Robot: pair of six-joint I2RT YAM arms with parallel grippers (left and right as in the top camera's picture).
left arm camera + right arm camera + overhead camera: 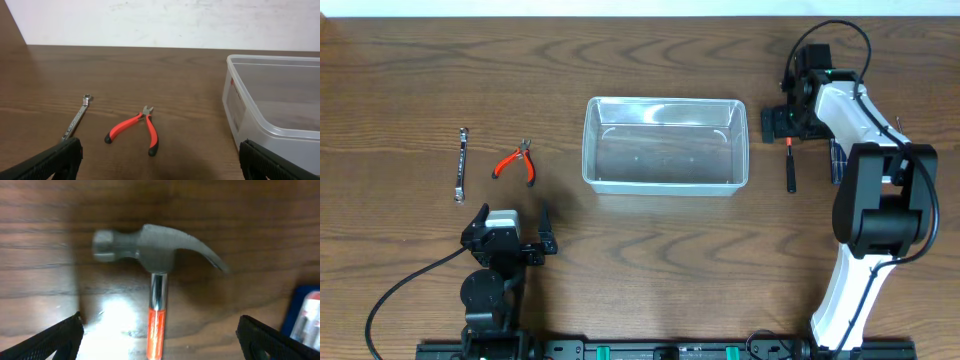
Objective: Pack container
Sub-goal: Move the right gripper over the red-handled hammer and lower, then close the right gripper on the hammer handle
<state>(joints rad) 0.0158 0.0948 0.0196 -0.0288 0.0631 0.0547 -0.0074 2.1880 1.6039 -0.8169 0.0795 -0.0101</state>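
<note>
Squarely mid-table sits the clear container point(666, 100), open side up, its long axis running left to right in the overhead view. Just off its right end lies a hammer point(790, 168), handle pointing toward the robot's base. The right gripper point(788, 122) hangs over the hammer's head, fingers spread wide and gripping nothing. Only the right wrist view shows that head and claw, plus a blue packet point(306, 314) at its edge. Left of the container lie red pliers point(516, 163) and a wrench point(461, 165). The left gripper point(512, 225), nearer the base, is likewise spread wide, as its wrist view shows.
</note>
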